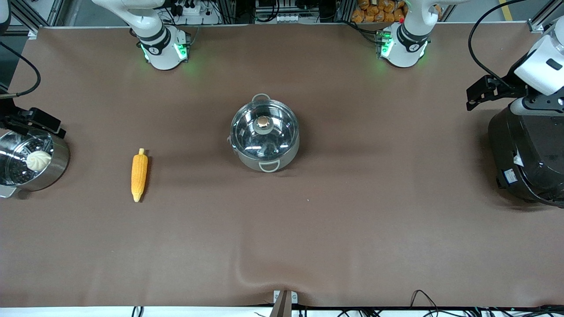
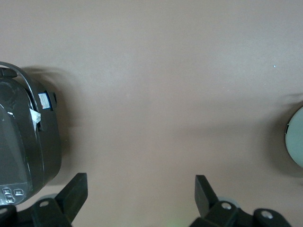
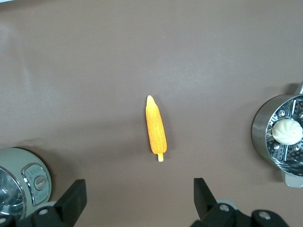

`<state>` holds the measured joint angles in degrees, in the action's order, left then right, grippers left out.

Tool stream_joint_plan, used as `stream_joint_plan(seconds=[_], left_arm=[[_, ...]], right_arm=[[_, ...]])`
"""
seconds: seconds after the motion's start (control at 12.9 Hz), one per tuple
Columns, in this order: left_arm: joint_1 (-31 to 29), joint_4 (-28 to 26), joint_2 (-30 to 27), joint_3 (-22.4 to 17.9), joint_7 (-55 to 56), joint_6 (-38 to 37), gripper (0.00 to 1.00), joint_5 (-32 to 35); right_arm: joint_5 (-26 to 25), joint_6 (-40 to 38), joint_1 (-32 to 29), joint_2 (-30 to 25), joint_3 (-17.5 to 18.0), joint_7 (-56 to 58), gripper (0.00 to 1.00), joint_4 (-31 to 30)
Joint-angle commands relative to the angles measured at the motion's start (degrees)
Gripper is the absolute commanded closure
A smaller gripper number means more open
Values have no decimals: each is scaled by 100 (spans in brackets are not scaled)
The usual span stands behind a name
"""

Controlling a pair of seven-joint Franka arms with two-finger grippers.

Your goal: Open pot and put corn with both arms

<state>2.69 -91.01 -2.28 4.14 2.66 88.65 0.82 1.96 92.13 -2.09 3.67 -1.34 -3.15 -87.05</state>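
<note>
1. The left gripper hangs raised over bare table at its own arm's end, fingers spread wide, holding nothing.
2. The right gripper hangs likewise, apparently raised too, fingers wide apart and empty.

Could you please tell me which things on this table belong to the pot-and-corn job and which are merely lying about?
Belong to the job:
- pot, its glass lid still on
- corn, lying toward the right arm's end

Lying about:
- steamer pot holding a white bun
- black rice cooker
</note>
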Motion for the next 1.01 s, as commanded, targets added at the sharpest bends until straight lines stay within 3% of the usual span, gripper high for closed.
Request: stream_joint_plan(seconds=[0.0,0.23,0.39,0.54,0.93], left_arm=[[-66,21,-9,8,68,-41,0,-108],[-49,83,61,16,94,-41,0,-64],[30,477,394,69,33,-111,0,15],[318,496,579,235,364,-120,0,-11],[1530,786,1360,509,3166,11,0,-11]], right_arm=[[-47,-72,-37,-130,28,-37,0,-111],[-73,-81,-19,-130,37,-37,0,-102],[-82,-116,-11,-130,37,-37,0,-111],[-82,-151,-11,-130,46,-37,0,-128],[-82,672,7,-86,46,-37,0,-1066]])
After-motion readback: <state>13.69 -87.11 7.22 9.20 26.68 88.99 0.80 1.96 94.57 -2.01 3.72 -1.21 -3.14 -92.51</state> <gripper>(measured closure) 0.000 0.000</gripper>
